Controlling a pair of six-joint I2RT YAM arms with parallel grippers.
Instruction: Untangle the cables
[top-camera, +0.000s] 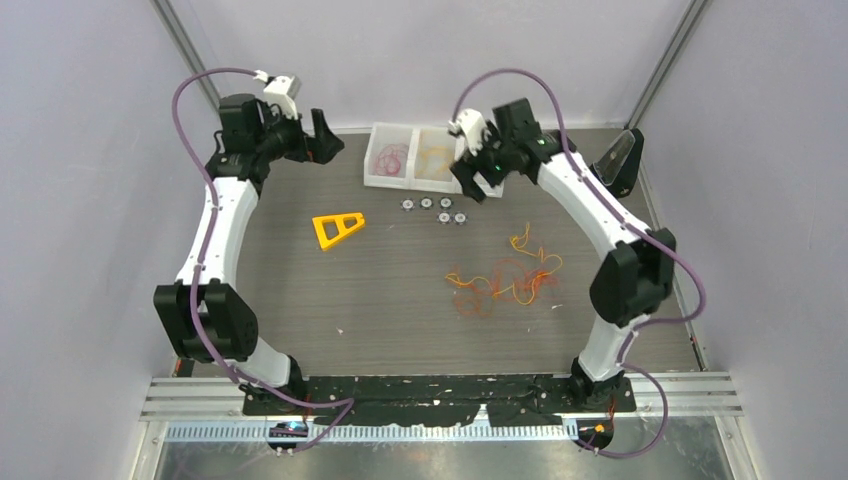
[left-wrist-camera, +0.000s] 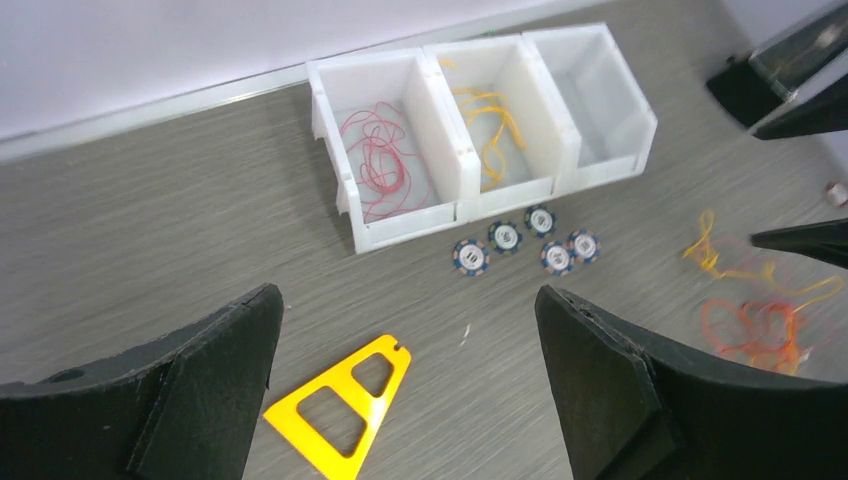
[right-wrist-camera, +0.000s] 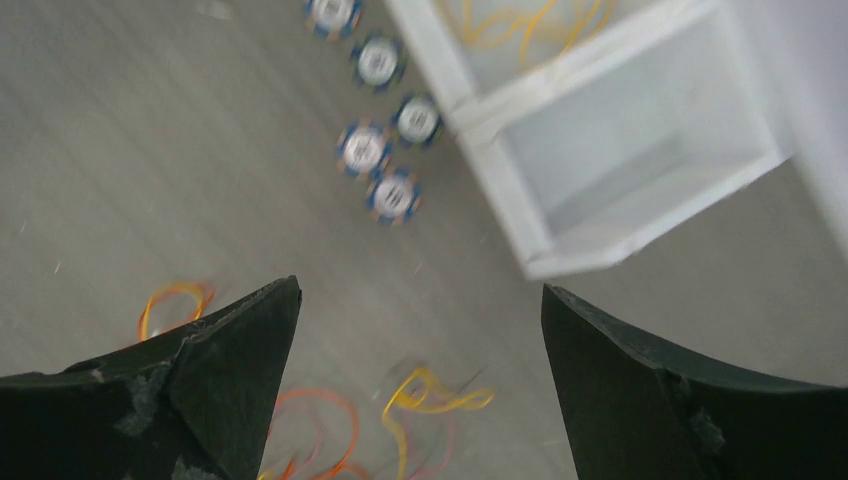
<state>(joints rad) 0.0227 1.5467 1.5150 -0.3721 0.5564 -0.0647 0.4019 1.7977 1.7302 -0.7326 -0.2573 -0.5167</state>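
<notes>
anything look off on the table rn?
The cables sit in a knotted orange, yellow and red heap right of centre on the table. The right bin compartment is empty; the other two hold a red strand and a yellow strand. A yellow frame and five discs lie loose.

Robot lab cell, plain grey walls (top-camera: 80, 250), aluminium rails (top-camera: 700, 392)

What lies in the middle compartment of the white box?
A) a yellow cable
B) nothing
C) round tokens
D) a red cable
A: a yellow cable lies in the middle compartment of the white box; the red cable is in the neighbouring one.
</notes>
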